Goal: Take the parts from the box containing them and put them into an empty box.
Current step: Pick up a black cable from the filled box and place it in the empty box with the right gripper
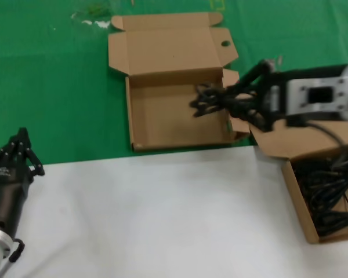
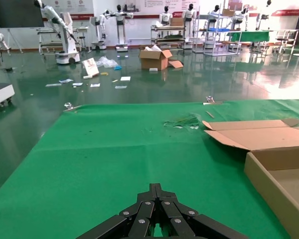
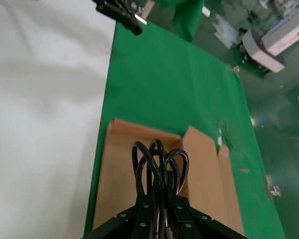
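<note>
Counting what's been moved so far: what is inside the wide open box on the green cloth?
Nothing lies on the wide box's visible floor. The right gripper holds a cable bundle above its right side, hiding the floor beneath.

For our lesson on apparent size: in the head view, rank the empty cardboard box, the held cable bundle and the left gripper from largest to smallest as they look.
1. Empty cardboard box, clearly largest.
2. Left gripper.
3. Cable bundle held by the right gripper, smallest.
</note>
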You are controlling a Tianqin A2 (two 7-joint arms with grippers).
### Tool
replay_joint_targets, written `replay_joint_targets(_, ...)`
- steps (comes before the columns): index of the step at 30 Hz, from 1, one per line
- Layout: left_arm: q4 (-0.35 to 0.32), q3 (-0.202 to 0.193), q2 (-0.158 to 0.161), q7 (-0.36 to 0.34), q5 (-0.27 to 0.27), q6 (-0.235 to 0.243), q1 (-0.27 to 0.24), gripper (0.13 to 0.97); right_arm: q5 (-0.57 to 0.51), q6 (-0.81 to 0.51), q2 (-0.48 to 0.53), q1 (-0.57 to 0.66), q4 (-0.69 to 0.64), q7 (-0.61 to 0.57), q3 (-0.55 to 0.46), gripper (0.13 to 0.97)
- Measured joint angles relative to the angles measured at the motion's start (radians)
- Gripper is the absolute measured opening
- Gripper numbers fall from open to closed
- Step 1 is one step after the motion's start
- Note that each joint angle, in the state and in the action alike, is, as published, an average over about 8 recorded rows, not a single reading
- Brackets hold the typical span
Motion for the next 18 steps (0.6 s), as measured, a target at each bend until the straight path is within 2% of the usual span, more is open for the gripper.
replay_joint_targets(7,0.0,0.0,0.0,0.0,0.0,0.0,0.0,0.14,-0.03,0.076,-0.152,0.023,-0.163,-0.094,-0.065,0.167)
replay_joint_targets(18,0.0,0.0,0.0,0.0,0.0,0.0,0.0,0.14,-0.054,0.165,-0.316,0.104,-0.455,-0.288,-0.137,0.167)
